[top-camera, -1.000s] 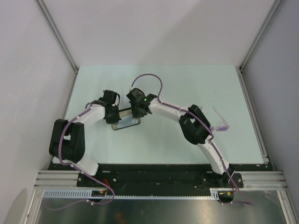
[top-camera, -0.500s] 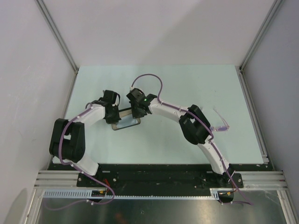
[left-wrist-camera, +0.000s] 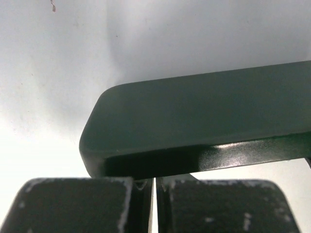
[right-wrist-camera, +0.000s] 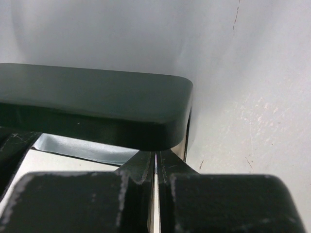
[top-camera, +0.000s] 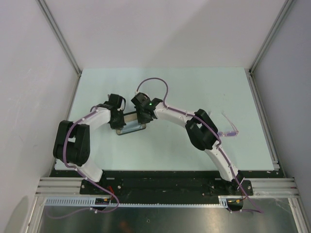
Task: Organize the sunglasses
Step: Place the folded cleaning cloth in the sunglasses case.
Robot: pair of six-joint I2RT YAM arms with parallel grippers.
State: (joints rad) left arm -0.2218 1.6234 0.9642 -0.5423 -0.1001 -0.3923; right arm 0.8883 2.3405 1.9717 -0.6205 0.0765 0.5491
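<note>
Since a second ago the left arm's elbow has drawn in a little toward the counter's (top-camera: 184, 87) middle. The black case (top-camera: 131, 125) has barely shifted.

Both grippers meet at the case, left of the counter's centre. The left gripper (top-camera: 118, 119) is at its left end and the right gripper (top-camera: 142, 116) at its far right end. Each has its fingers pressed together, tucked under the raised lid. Whether either pinches a thin rim there, I cannot tell.

The sunglasses (top-camera: 231, 128) lie well apart, near the right edge, partly behind the right arm.

The step looks like opening the case. To do it well, one gripper should pin the base down while the other levers the lid up slowly, since a hard shell can skid on this smooth pale-green surface.

The case is matt black with a faint sheen, oblong with rounded corners, and shows a pale glossy lining below the lid. The sunglasses have a thin, translucent pink-purple frame with slim arms. They are probably light and easily bent, so they want a soft grip at the bridge.
</note>
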